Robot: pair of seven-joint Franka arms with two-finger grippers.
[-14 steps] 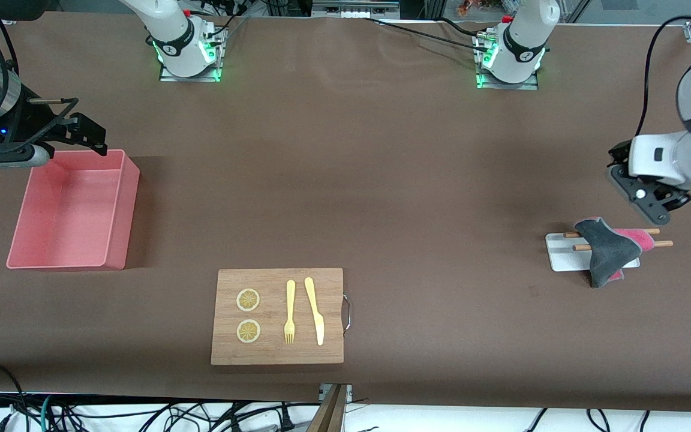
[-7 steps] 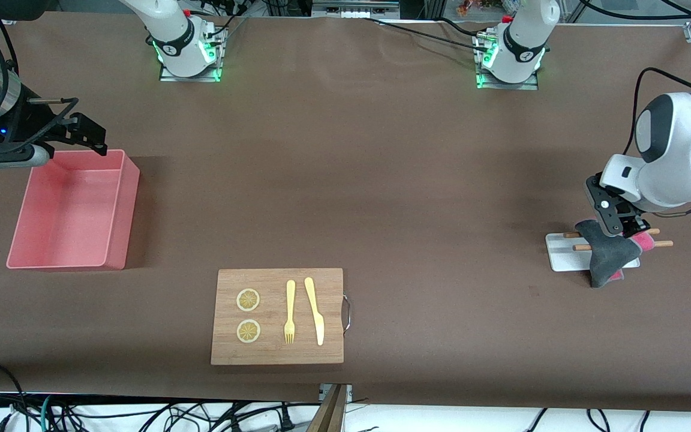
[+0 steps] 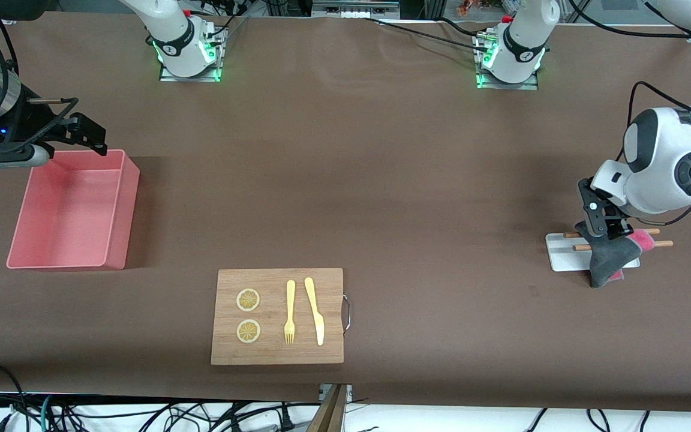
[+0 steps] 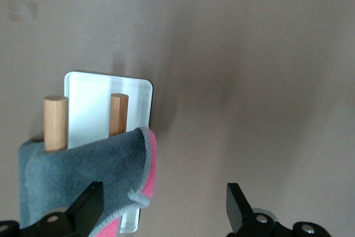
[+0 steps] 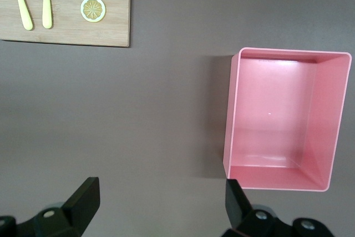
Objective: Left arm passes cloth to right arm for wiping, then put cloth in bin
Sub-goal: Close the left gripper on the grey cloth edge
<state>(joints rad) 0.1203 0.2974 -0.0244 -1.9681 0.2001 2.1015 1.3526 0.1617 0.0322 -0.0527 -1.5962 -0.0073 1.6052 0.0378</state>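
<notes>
The cloth, dark grey with a pink-red underside, hangs over two wooden sticks on a small white tray near the left arm's end of the table. My left gripper is low over the cloth's top and open. In the left wrist view, one finger is over the cloth and the other over bare table, the gripper holding nothing. My right gripper waits open and empty over the table beside the pink bin, which shows empty in the right wrist view.
A wooden cutting board lies near the front camera at the table's middle, with two lemon slices, a yellow fork and a yellow knife. The tray and sticks show in the left wrist view.
My left arm has come down and turned its wrist, bringing the gripper from above the tray to just over the cloth. The right arm has not moved.
</notes>
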